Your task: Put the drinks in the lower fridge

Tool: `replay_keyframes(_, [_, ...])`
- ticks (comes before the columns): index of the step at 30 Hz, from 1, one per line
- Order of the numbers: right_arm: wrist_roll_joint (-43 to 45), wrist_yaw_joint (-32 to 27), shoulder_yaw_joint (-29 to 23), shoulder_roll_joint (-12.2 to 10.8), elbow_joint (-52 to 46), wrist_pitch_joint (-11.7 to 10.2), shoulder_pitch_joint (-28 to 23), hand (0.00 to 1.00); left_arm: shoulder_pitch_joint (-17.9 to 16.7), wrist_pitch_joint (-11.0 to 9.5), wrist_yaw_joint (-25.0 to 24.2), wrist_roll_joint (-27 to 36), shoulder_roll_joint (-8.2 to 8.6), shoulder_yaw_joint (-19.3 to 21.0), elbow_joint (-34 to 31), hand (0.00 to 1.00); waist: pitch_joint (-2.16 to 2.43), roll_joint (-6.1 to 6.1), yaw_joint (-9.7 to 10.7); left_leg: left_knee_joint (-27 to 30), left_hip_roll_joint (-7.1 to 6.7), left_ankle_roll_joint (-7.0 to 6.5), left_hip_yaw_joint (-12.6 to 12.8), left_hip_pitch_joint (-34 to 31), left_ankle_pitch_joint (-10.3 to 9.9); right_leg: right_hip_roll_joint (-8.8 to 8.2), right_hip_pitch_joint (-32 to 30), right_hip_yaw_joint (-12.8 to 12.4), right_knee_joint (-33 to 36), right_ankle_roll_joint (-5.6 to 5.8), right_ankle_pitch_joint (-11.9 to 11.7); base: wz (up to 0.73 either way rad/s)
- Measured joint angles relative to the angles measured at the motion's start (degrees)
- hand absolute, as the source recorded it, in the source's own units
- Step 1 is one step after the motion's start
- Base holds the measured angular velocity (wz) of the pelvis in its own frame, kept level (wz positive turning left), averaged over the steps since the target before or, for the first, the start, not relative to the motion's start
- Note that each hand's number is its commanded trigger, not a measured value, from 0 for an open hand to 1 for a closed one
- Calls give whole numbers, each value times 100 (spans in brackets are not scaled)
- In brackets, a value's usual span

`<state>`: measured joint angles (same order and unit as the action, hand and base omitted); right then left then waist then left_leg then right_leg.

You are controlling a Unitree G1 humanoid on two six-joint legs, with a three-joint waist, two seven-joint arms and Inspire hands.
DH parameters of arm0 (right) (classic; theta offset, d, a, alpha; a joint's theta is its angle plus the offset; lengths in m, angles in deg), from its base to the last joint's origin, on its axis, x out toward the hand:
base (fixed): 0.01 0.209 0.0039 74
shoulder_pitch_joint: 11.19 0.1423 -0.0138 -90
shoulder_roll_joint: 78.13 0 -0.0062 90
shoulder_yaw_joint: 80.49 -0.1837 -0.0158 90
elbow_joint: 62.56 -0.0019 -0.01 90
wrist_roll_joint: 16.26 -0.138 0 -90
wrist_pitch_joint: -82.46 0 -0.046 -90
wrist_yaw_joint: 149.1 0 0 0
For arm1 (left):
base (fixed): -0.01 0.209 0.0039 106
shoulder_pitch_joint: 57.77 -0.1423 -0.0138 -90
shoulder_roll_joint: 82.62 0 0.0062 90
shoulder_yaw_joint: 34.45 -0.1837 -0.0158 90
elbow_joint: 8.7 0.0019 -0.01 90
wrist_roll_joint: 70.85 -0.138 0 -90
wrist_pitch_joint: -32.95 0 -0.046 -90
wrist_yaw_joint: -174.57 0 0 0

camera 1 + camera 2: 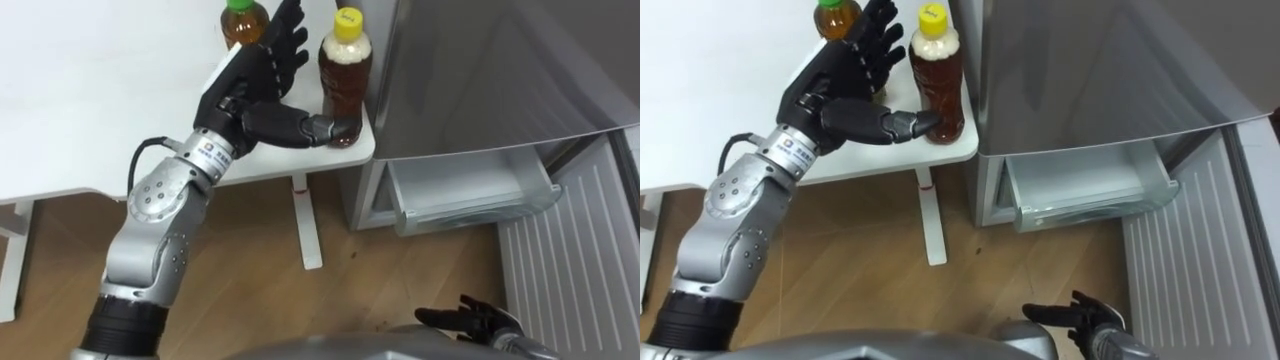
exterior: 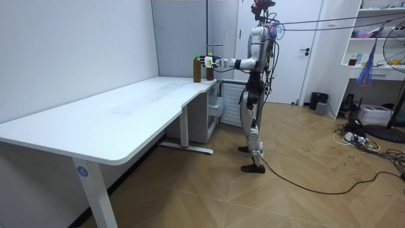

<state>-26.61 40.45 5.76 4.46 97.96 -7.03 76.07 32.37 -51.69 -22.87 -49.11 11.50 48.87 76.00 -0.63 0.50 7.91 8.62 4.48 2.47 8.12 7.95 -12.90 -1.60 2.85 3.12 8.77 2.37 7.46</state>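
The white table (image 1: 80, 120) stands just beside the grey fridge (image 1: 480, 70), whose lower drawer (image 1: 470, 195) is pulled open. On the table corner stand two drinks, the yellow-capped bottle (image 1: 345, 80) near the fridge and the green-capped bottle (image 1: 243, 22) farther from it. The left hand (image 1: 255, 75) is spread between them, its thumb level with the upper part of the yellow-capped bottle and the fingers not closed. This full, smooth plastic bottle is probably rather heavy and slippery; a hold around its middle seems safest. The right hand (image 1: 470, 320) hangs low, relaxed.
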Motion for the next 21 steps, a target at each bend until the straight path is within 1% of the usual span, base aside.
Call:
replay_keyframes(5, [23,55,4,8,-7,33,20,0,162,65,61,0,-15,-1,21,0,-2,-5,7,-3,-1,0,11,34,0,-1,2,-2,0,0,0,0])
replay_keyframes(14, [156,66,7,8,-41,33,39,0,174,101,96,0,-16,-1,23,0,-1,-22,11,10,-4,0,115,72,1,-1,1,-80,-6,0,0,-5])
replay_keyframes(21, [190,122,12,5,-140,34,29,0,192,104,101,3,-15,-2,62,0,1,-32,71,17,-3,0,127,74,1,-2,-2,-83,-4,0,0,0])
